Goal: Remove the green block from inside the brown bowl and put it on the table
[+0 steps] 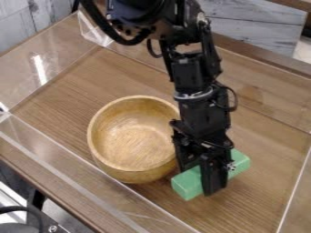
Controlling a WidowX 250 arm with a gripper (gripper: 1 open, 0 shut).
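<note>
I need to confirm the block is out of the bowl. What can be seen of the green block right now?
The green block is a small, bright green, thick rectangular piece with straight edges and a smooth, matte look. It lies on the table just right of the brown bowl, outside it, close to the rim. The black tool is shut on its middle, hiding the centre, so only the two ends show on either side.
</note>
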